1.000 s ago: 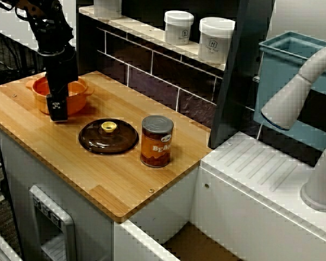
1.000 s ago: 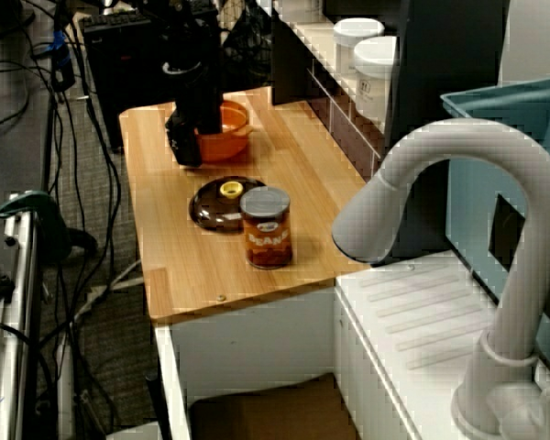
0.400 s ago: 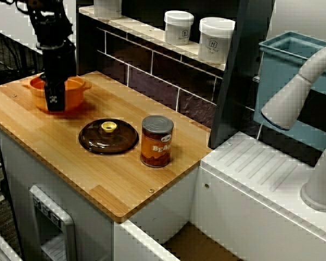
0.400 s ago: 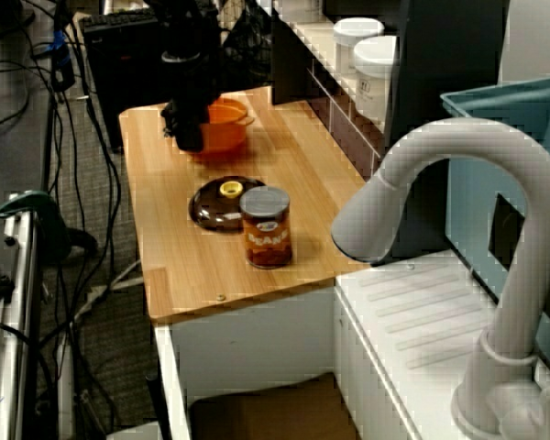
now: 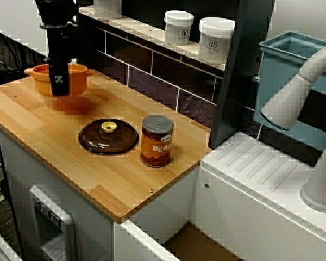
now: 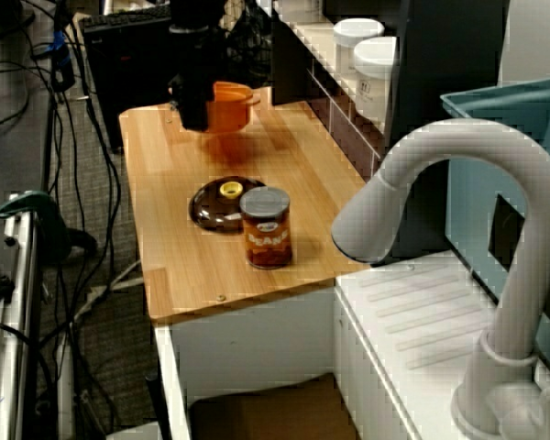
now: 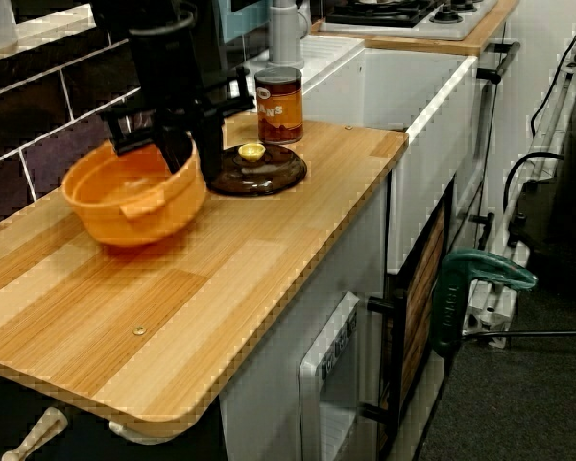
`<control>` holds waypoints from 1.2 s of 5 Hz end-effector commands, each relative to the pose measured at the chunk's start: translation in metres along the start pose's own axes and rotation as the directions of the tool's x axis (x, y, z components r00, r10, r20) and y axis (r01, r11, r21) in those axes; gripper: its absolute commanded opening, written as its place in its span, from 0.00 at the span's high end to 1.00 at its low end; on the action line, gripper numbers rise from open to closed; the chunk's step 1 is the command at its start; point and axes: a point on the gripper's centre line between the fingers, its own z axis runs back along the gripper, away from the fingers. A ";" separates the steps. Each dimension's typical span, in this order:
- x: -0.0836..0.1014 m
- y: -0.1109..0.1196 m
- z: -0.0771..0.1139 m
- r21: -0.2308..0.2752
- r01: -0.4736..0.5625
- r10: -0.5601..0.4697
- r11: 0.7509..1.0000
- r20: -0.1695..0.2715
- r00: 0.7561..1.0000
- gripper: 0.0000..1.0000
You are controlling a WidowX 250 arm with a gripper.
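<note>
**Above the tabletop: orange pot in the pincer**

Over one end of the tabletop, near the tiled wall, the pincer is clamped on the rim of the orange pot. The pot hangs clear of the wood with its shadow beneath, and looks slightly tilted in the low side view. A dark brown lid with a yellow knob lies flat mid-tabletop. A bean can stands upright just beside the lid. Both sit apart from the pot.

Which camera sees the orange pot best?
The low side view: the orange pot is close and its inside shows. In both high views it is small, and the gripper hides part of it.
</note>
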 end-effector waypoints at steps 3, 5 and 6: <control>0.027 -0.023 0.085 0.170 -0.188 0.172 0.967 0.104 0.980 1.00; 0.039 -0.032 0.108 0.139 -0.264 0.246 0.954 0.133 0.960 1.00; 0.047 -0.036 0.116 0.102 -0.322 0.307 0.941 0.140 0.941 1.00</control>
